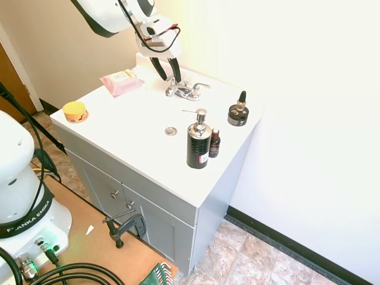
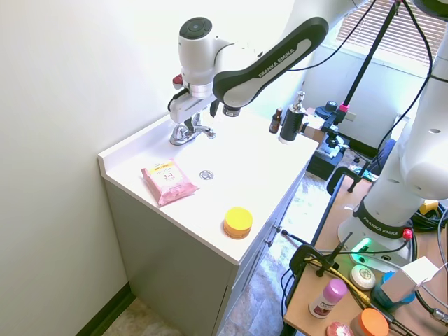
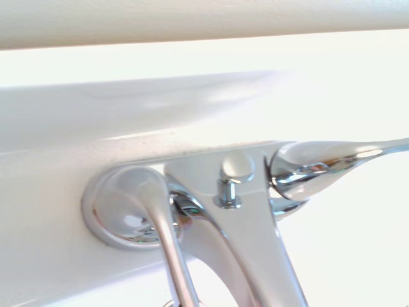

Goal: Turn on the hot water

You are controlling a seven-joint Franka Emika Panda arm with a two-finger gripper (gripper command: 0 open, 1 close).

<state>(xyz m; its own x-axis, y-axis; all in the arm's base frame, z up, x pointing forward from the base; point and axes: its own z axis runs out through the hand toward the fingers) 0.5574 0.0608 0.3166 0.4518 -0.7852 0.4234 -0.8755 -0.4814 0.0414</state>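
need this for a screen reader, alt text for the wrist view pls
Close-up of a chrome faucet on a white counter: the spout runs down the middle, one lever on its round base beside it, the other lever reaching sideways.

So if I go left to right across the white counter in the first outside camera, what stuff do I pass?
Yellow round tin → pink wipes packet → chrome faucet → black soap pump bottle → small brown bottle → round black jar with a dropper on top.

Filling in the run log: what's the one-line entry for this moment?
phase: approach | end effector: open, above faucet | hot lever: not gripped | water: none seen
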